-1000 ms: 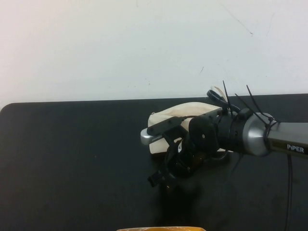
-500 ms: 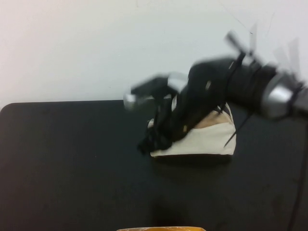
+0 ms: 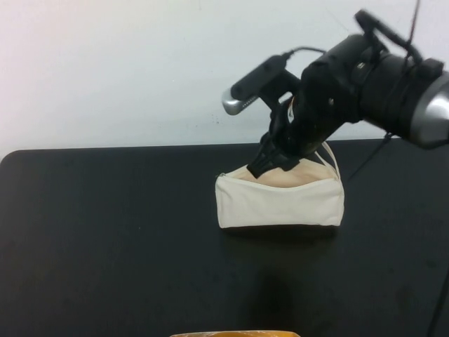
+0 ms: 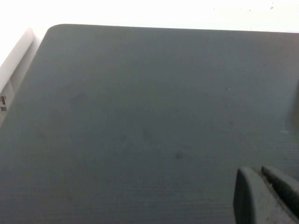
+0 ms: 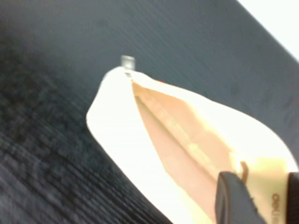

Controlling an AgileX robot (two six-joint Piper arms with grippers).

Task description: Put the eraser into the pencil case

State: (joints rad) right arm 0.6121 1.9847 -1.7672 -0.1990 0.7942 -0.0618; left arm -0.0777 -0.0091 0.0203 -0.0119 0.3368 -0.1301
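The cream-white pencil case [image 3: 280, 201] stands on the black table with its zip open, its peach lining showing in the right wrist view [image 5: 168, 135]. My right gripper [image 3: 271, 163] hovers just above the pouch's open mouth. It [image 5: 264, 198] is shut on the pale yellow eraser [image 5: 271, 189], whose dark printed text shows between the fingers, right over the lining. My left gripper [image 4: 267, 189] shows only in the left wrist view, fingers together and empty, over bare table far from the pouch.
The black table [image 3: 105, 239] ends at a white wall behind the pouch. A yellowish object [image 3: 235, 334] peeks in at the table's near edge. A thin loop strap [image 3: 330, 158] rises at the pouch's right end.
My right arm has lifted from the table in front of the pouch and swung up and back; its gripper now hangs over the pouch's open mouth. The pouch stands uncovered.
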